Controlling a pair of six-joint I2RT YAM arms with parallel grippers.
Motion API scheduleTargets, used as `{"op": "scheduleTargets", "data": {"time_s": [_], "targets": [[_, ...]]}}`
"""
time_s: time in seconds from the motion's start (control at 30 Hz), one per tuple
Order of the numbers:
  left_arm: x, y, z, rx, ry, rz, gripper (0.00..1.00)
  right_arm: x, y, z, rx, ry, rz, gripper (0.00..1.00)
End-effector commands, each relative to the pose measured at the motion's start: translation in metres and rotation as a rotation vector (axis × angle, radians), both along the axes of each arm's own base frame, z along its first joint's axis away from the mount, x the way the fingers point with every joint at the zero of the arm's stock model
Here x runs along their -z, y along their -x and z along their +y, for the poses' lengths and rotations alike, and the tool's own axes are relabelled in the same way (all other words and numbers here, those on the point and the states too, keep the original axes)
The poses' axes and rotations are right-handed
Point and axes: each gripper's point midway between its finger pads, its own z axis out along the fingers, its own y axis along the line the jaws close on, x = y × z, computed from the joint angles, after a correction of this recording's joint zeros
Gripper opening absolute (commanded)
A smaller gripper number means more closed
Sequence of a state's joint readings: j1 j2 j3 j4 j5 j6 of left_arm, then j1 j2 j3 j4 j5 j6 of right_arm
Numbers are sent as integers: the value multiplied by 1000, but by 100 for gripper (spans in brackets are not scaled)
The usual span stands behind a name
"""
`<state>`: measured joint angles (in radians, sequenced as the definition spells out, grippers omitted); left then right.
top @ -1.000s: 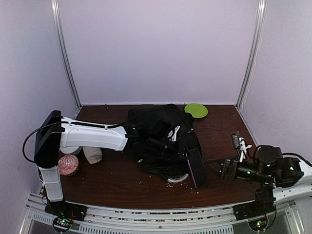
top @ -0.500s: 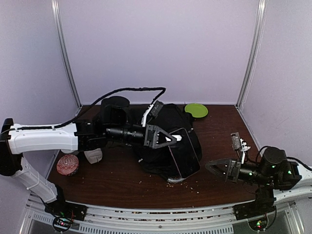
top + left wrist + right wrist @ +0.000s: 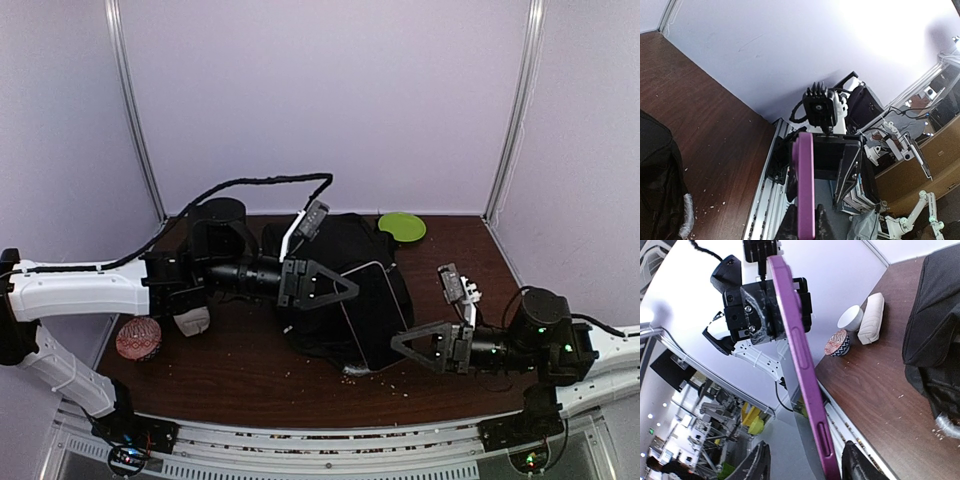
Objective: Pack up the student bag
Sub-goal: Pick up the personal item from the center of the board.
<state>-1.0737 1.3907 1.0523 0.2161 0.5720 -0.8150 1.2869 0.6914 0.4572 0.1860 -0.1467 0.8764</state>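
Student bag (image 3: 350, 240) lies slumped on the worktop (image 3: 250, 370), about midway between the left and right edges and close to the back edge; I read it as a black heap of fabric. My left gripper (image 3: 350, 290) reaches in from the left edge over the front of the bag and is clenched on a tablet (image 3: 378, 310) in a purple case, which it holds up off the worktop, tilted, with the dark screen facing up. From the left wrist I see that tablet edge-on as a purple strip (image 3: 804, 185) pinched between the fingers. My right gripper (image 3: 400, 340) comes in from the right edge and sits at the tablet's near corner. From the right wrist, its jaws stand apart with the purple edge (image 3: 800, 365) running down between them, close against one finger (image 3: 860, 465) and apart from the other, so I count it as released, not grasping. Near the left edge sit a red patterned bowl (image 3: 138, 338), a white cup (image 3: 851, 317) and a beige pouch (image 3: 871, 319), the cup and pouch just beside each other. A green disc (image 3: 402, 226) lies at the back edge, toward the right corner.
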Motion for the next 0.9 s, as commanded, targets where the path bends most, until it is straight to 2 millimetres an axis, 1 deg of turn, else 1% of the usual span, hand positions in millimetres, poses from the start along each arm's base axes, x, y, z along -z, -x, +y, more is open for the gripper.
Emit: {"op": "scheduleTargets", "data": {"time_s": [0.0, 0.17, 0.23, 0.27, 0.33, 0.37, 0.4, 0.43, 0.47, 0.5, 0.53, 0.57, 0.6, 0.67, 0.7, 0.77, 0.8, 0.87], "targets": [[-52, 12, 7, 48, 178, -108, 0, -39, 6, 3, -44, -108, -25, 43], [-53, 14, 7, 61, 174, -116, 0, -46, 7, 2, -47, -134, -30, 22], [-52, 15, 6, 69, 170, -112, 0, -48, 8, 2, -52, -134, -33, 10], [-51, 14, 5, 69, 166, -108, 0, -49, 8, 2, -48, -135, -36, 2], [-47, 12, 4, 60, 153, -104, 0, -49, 5, 0, -33, -129, -39, 0], [-44, 11, 4, 53, 145, -105, 5, -49, 4, -2, -20, -128, -42, 0], [-41, 9, 5, 38, 133, -108, 29, -47, 1, -4, -1, -119, -41, 0], [-37, 5, 7, 15, 114, -111, 48, -46, -2, -7, 21, -113, -41, 0], [-31, -1, 10, -19, 88, -116, 65, -46, -6, -12, 50, -107, -42, 0], [-24, -9, 15, -70, 55, -119, 80, -42, -12, -17, 91, -93, -37, 0], [-16, -20, 22, -126, 16, -126, 90, -38, -18, -23, 136, -80, -32, 0], [-9, -30, 31, -185, -23, -136, 97, -31, -25, -29, 186, -64, -25, 0], [-1, -44, 41, -270, -70, -158, 98, -23, -34, -38, 254, -39, -9, 0], [15, -65, 66, -420, -198, -220, 98, -1, -52, -58, 390, 28, 44, 0], [22, -74, 77, -479, -266, -255, 98, 11, -59, -68, 450, 60, 72, 0], [38, -88, 95, -561, -420, -325, 98, 31, -66, -82, 527, 89, 124, 0], [49, -94, 101, -579, -503, -355, 98, 43, -70, -88, 565, 103, 160, 0], [64, -99, 103, -584, -628, -425, 98, 69, -75, -102, 637, 132, 237, 0]]}}
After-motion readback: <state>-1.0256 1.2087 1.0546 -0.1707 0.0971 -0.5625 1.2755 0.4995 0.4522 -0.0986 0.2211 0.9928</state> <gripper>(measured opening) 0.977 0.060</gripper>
